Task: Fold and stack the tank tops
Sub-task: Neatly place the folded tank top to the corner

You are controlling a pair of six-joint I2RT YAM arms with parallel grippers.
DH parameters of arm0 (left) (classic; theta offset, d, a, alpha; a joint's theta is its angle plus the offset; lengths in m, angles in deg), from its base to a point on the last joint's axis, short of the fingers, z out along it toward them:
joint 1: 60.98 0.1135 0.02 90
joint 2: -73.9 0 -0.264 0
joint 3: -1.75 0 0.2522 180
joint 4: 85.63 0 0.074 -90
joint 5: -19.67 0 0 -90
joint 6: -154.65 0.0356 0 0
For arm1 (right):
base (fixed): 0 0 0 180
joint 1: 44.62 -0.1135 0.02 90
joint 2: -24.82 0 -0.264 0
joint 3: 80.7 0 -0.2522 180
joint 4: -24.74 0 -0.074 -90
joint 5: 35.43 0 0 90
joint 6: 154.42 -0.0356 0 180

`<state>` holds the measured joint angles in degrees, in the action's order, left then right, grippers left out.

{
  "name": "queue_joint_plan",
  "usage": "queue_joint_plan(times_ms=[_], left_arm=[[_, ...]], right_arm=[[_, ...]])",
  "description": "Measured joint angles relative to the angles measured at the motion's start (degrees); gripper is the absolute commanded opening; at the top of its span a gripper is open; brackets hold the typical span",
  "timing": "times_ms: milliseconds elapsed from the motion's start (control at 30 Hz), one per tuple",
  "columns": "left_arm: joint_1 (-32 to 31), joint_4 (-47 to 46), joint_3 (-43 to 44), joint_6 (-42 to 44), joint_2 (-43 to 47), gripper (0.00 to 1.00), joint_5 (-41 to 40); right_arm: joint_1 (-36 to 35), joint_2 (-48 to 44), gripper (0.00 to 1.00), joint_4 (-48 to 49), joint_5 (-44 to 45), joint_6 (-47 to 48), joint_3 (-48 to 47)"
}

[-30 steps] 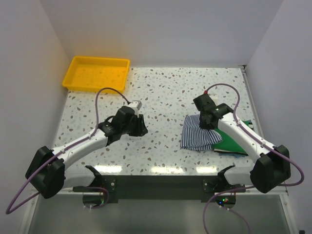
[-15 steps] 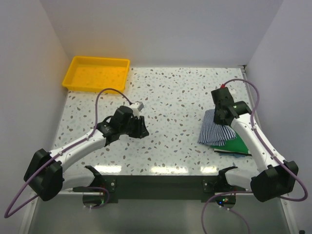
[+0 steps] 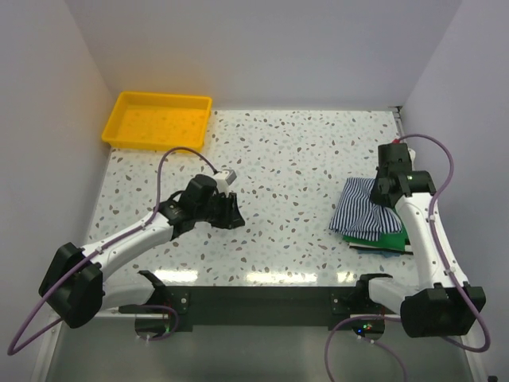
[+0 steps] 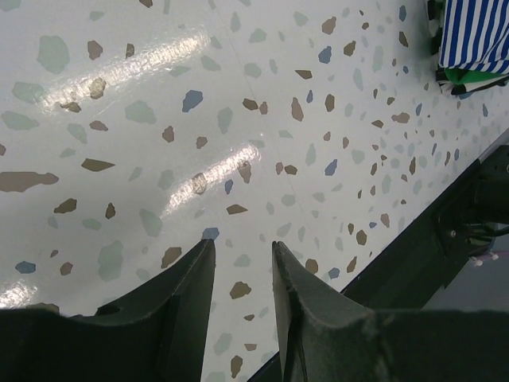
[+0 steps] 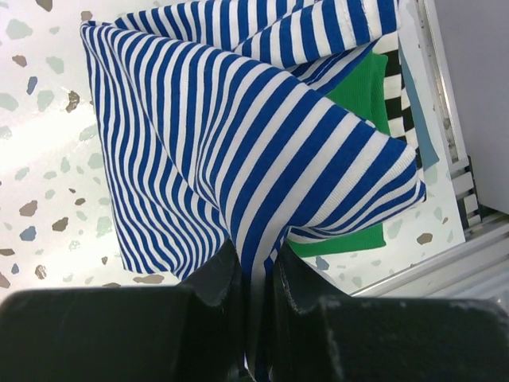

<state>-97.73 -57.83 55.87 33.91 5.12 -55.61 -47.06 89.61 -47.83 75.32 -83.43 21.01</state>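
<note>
My right gripper [image 5: 256, 259] is shut on the blue-and-white striped tank top [image 5: 238, 143], holding its folded cloth over the pile at the table's right edge [image 3: 362, 213]. The bright green tank top [image 5: 362, 91] lies under it and shows in the top view as a green strip [image 3: 390, 241]. The black-and-white striped top [image 5: 395, 94] shows only as a sliver beneath the green one. My left gripper [image 4: 241, 253] is open and empty, low over bare table at centre left [image 3: 231, 213].
A yellow plastic tray [image 3: 157, 119] stands at the back left corner. The table's right rim [image 3: 409, 159] runs close beside the pile. The dark front edge of the table [image 4: 469, 207] is near my left gripper.
My right gripper has carried the blue-and-white striped top to the right, further over the green top near the right edge. The left arm has barely moved.
</note>
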Motion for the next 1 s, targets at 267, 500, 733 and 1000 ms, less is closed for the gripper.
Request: queue_joint_plan(times_ms=[267, 500, 733, 1000], left_arm=[[0.0, -0.3, -1.0, 0.0, 0.0, 0.39, 1.8], [0.0, -1.1, -1.3, 0.0, 0.0, 0.39, 3.5], [0.0, -1.2, -1.3, 0.0, 0.0, 0.39, 4.2], [0.0, -1.2, -1.3, 0.0, 0.0, 0.39, 4.3]], right_arm=[[4.9, 1.7, 0.43, -0.5, -0.4, -1.6, 1.6], [8.5, 3.7, 0.99, -1.4, 1.0, -4.1, 1.8], [8.8, 1.2, 0.99, -3.0, 0.2, -5.5, 0.8], [4.2, -6.1, 0.99, 0.4, -7.1, -9.4, 1.5]])
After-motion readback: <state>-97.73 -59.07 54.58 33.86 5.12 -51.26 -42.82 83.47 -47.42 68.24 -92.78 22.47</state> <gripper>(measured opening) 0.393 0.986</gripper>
